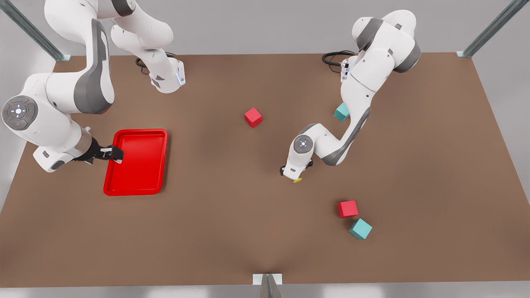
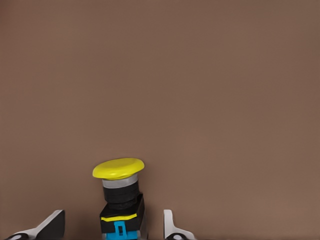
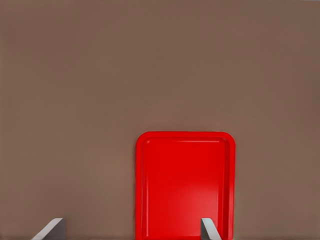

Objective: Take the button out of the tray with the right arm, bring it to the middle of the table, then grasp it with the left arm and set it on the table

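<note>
Left gripper [image 1: 295, 177]: low over the table [image 1: 232, 231] near its middle, fingers [image 2: 170, 227] spread apart. The button [image 2: 120, 200] stands between them; there is a gap on each side in the left wrist view, so no contact is seen. In the front view the button [image 1: 297, 180] shows as a yellow sliver under the gripper.

Button orientation: in the left wrist view its long axis runs from the dark base by the fingers to the yellow cap, which points away from the gripper. Whether it rests on the table I cannot tell.

Right gripper [image 1: 117, 155]: parted fingers [image 3: 207, 229], holding nothing, at the edge of the tray [image 1: 136, 182] on the front view's left. The tray [image 3: 185, 145] lies ahead of them.

Count: one button, one tray, two red cubes, two teal cubes.
- red cube [image 1: 253, 117], past the table's middle
- red cube [image 1: 347, 209], touching or just beside a teal cube [image 1: 360, 229], near side on the front view's right
- teal cube [image 1: 341, 112], partly hidden behind the left arm [image 1: 356, 99]
</note>
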